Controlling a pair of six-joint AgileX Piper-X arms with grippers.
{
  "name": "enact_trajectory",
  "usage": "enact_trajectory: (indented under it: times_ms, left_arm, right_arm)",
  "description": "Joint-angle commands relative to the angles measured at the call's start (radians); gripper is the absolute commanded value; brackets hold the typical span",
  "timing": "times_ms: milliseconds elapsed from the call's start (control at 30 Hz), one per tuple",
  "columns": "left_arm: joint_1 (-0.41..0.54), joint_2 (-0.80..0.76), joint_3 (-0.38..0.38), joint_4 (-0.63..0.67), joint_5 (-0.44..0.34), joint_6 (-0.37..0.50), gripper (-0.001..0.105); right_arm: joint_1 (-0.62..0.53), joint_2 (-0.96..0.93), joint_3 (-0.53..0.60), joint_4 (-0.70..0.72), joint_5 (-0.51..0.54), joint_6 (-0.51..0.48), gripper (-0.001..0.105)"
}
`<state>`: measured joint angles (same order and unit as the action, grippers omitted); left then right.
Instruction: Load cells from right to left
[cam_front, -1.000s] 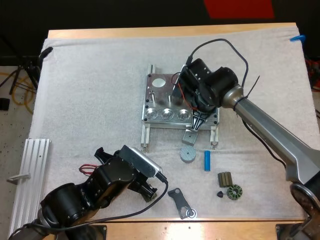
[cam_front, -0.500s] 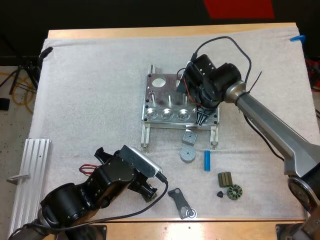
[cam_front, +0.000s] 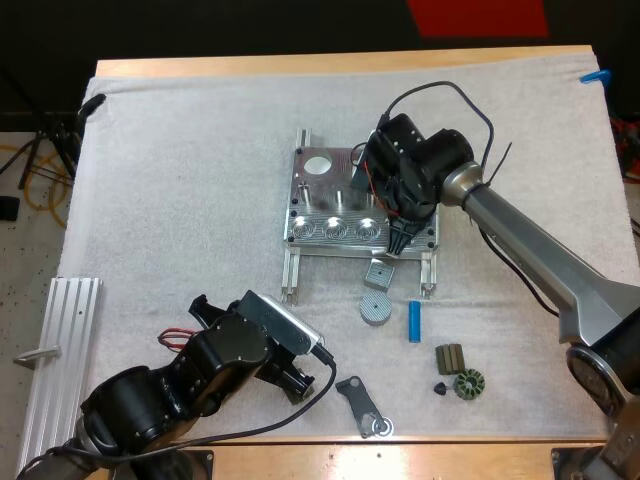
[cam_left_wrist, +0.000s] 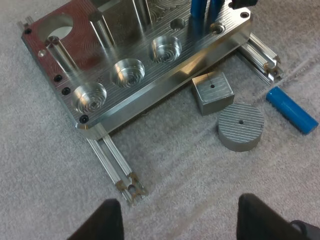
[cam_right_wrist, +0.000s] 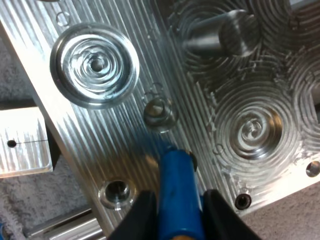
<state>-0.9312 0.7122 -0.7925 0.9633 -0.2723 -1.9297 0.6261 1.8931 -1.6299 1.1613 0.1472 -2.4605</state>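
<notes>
- The left end effector (cam_left_wrist: 180, 205) hovers well above the white mat (cam_front: 180, 200) on the counter, just in front of the fixture's near left corner. Its fingers are spread wide and hold nothing, so this arm looks idle for the present step.
- The metal fixture (cam_front: 320, 195) sits mid-mat. Three round pockets (cam_left_wrist: 127, 72) along its front block are bare, so I judge the loading is only at its start.
- The right end effector (cam_right_wrist: 172, 200) stands over the fixture's right end, clamped on a blue cell (cam_right_wrist: 175, 175) held roughly upright. The cell's lower tip meets the plate at a small opening beside the rightmost pocket.
- The step in hand is seating this cell at the right end. Whether the tip has entered the opening or only rests on its rim is hard to tell, as the cell hides the spot.
- Next, the cell probably needs to be pressed straight down, released, and the arm lifted clear without tilting it.
- A square block (cam_front: 380, 272) and a round disc (cam_front: 376, 308) lie just in front of the fixture.
- A loose cell (cam_front: 414, 321) lies flat beside the disc and is likely the next pick, bound for the pocket one place to the left.
</notes>
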Motion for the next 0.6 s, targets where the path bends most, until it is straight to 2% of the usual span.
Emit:
enact_trajectory:
  times_ms: [0, 567]
  left_arm:
    - [0.0, -0.004, -0.004, -0.004, -0.001, 0.003, 0.05]
    - [0.0, -0.004, -0.004, -0.004, -0.001, 0.003, 0.05]
  right_arm:
    - [-0.005, -0.001, -0.005, 0.005, 0.003, -0.004, 0.008]
    - [-0.005, 0.026, -0.005, 0.005, 0.012, -0.006, 0.008]
